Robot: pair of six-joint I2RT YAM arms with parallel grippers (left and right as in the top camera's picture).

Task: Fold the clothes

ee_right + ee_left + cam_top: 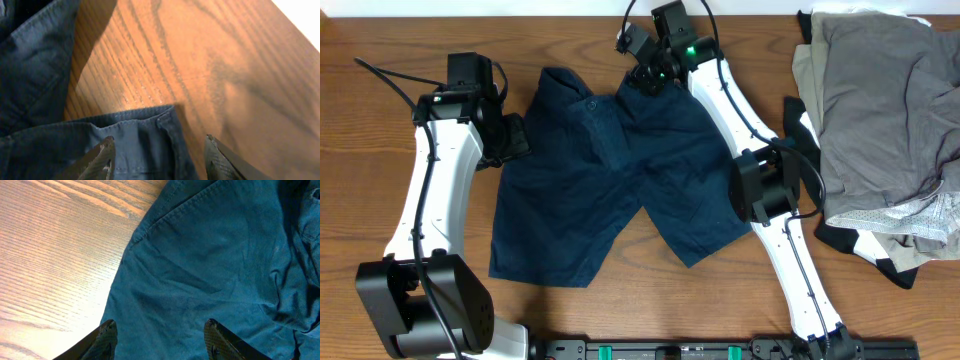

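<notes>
Shorts [610, 170] lie on the surface [380, 40] toward its far edge, left claw [160, 332] and right claw [159, 150] both wide and empty over them; the waist is still bunched, and the next move calls for gripping the waistband corner to pull it straight.

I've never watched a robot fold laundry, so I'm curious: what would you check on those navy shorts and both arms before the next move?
1. The shorts lie spread on the table: not ok, the waistband is still bunched.
2. The left jaws are open with nothing pinched: ok.
3. The right jaws are open, straddling the waistband corner: ok.
4. Both legs are visible and untwisted: ok.
5. The pile of other clothes lies apart from the shorts: ok.
6. The right arm is clear of the cloth: not ok, it overhangs the shorts' right edge.
</notes>
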